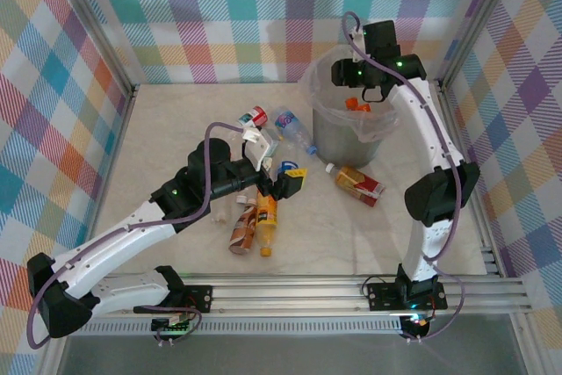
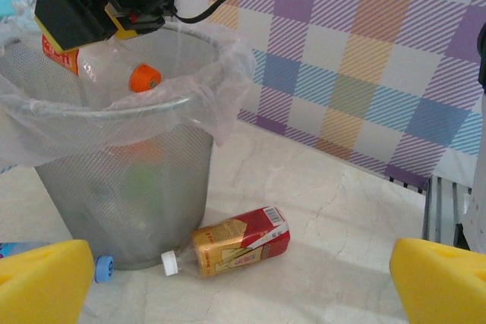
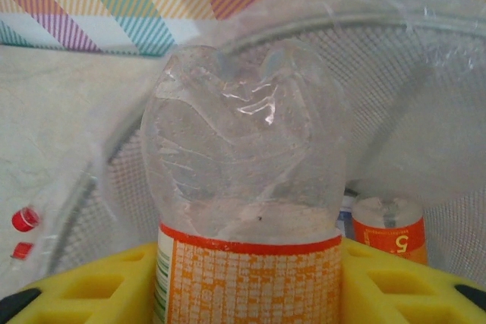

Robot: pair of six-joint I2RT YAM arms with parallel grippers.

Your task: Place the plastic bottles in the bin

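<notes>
Release is the step in hand: the right gripper [image 2: 85, 32] hangs over the mouth of the bin [image 1: 338, 142], its yellow pads clamped on the labelled middle of an orange-labelled bottle [image 3: 247, 187], and by the look of it nothing remains for this bottle but the drop. The bottle sits at rim height inside the ring of the clear liner, so the next move probably calls for little more than parting the jaws, perhaps after easing a touch lower so that the bottle does not catch on the bunched plastic at the rim and tip outward. The bottle is clear and empty, its thin wall dented and creased, with an orange-and-white printed band and an orange cap that shows in the left wrist view. It looks light and springy, likely to bounce rather than settle. Another orange-labelled bottle end [image 3: 387, 237] already lies down inside the mesh wall. The left gripper [image 1: 277, 164] stands with its jaws wide apart and holding nothing, high over the loose cluster near the middle of the table. The task looks far from finished: a red-and-gold-labelled bottle [image 2: 239, 240] lies on its side just beside the foot of the bin, a blue-labelled bottle [image 1: 294, 129] and a red-capped bottle [image 1: 255, 116] lie farther left, and a yellow bottle [image 1: 266, 217] rests beside a brown one [image 1: 244, 226] nearer the arm bases.
</notes>
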